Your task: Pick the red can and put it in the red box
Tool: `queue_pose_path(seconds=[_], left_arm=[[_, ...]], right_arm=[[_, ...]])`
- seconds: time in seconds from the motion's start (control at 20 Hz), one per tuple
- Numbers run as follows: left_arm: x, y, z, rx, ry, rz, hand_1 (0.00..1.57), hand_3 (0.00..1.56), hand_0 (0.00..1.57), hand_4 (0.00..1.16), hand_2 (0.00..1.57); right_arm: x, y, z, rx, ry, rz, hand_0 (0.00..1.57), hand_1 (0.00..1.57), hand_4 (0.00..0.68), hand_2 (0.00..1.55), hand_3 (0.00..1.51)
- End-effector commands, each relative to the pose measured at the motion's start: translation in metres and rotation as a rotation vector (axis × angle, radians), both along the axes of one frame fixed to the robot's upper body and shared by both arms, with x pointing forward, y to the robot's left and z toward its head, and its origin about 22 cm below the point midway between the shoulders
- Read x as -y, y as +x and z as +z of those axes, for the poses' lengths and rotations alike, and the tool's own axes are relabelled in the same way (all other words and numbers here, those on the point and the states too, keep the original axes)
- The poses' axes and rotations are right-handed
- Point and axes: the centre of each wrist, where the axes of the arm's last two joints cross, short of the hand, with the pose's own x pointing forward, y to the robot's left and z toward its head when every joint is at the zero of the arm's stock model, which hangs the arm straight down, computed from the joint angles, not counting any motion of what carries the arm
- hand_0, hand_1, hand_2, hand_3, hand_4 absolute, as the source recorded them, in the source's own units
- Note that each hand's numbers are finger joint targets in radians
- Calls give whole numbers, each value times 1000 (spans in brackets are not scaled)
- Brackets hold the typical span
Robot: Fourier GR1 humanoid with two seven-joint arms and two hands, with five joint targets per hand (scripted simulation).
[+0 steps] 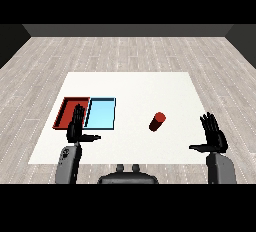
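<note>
One red can, two shallow rectangular trays, two black hands. The can stands on the white table, ahead and inward of the right hand. The left hand overlaps the red tray, beside the light blue tray. Both hands are spread wide, holding nothing. The floor is pale grey planks.

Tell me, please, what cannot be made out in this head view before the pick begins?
- Red tray: its near right part is hidden behind the left hand.
- Red can: too small to show any label or whether its top is open.
- Right hand: its palm side faces away.
</note>
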Motion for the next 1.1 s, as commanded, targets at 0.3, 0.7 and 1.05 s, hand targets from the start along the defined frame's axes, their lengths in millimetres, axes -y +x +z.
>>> queue_pose_path(seconds=[0.3, 0.7, 1.05], left_arm=[[15, -23, -3, 23, -24, 7, 0, 0, 0, 0, 0], [-13, -10, 21, 52, -27, 19, 0, 0, 0, 0, 0], [-4, -8, 14, 37, -31, -2, 0, 0, 0, 0, 0]], right_arm=[[-7, 20, -3, -11, 24, 18, 0, 0, 0, 0, 0], [-27, 42, -4, -25, -1, 39, 0, 0, 0, 0, 0], [-31, 48, 10, -88, 47, 36, 0, 0, 0, 0, 0]])
